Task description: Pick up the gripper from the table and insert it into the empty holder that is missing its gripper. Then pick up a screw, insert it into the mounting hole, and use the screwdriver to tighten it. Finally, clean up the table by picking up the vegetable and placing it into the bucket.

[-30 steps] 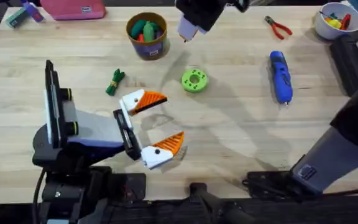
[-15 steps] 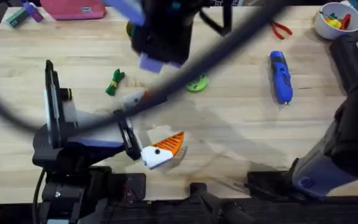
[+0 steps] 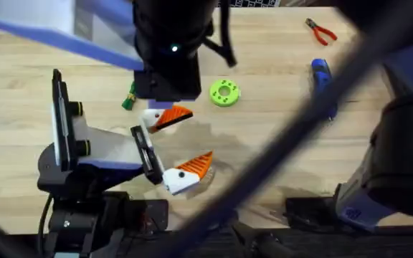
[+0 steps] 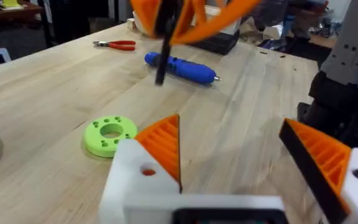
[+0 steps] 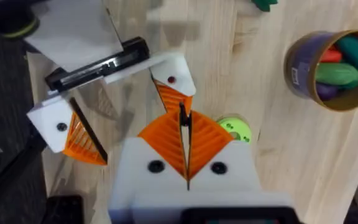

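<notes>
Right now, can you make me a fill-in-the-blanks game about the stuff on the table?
1. The round disc with holes is ___.
2. The pliers have ___ handles.
3. The colourful toys sit inside the ___.
Missing words: green; red; bucket.

Left pincer [image 3: 169, 147] spread wide; right pincer [image 5: 184, 134] pressed closed, high above it.

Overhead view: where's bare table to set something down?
Free: the wood between the green disc and the blue screwdriver, and the strip toward the red-handled pliers. Crowded: around the left gripper and the toy vegetable.
</notes>
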Available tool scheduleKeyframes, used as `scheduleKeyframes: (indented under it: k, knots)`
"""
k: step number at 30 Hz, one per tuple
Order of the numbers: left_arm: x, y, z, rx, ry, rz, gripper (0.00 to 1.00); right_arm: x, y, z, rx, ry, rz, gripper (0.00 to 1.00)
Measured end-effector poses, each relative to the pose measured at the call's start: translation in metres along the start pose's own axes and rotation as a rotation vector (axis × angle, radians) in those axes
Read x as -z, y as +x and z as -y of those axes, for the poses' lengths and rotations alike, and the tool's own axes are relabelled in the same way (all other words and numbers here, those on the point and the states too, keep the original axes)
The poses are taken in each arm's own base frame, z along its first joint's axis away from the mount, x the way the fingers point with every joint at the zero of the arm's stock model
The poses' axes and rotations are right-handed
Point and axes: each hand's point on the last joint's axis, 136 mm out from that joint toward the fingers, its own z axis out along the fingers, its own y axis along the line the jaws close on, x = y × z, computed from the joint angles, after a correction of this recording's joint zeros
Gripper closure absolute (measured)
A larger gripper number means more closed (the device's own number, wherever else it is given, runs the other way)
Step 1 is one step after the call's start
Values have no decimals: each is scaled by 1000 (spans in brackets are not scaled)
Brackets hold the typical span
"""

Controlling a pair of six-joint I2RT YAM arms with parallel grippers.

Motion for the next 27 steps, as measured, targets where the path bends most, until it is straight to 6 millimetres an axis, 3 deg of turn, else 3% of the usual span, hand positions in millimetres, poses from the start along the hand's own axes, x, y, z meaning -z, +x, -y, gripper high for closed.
scheduleKeyframes:
  k: [9, 27]
  knots:
    - [0, 0, 0, 0, 0, 0, 15, -26, 0, -1, 20, -38, -54, 995]
    - [0, 0, 0, 0, 0, 0, 15, -39, -6, -12, 63, -65, -76, 995]
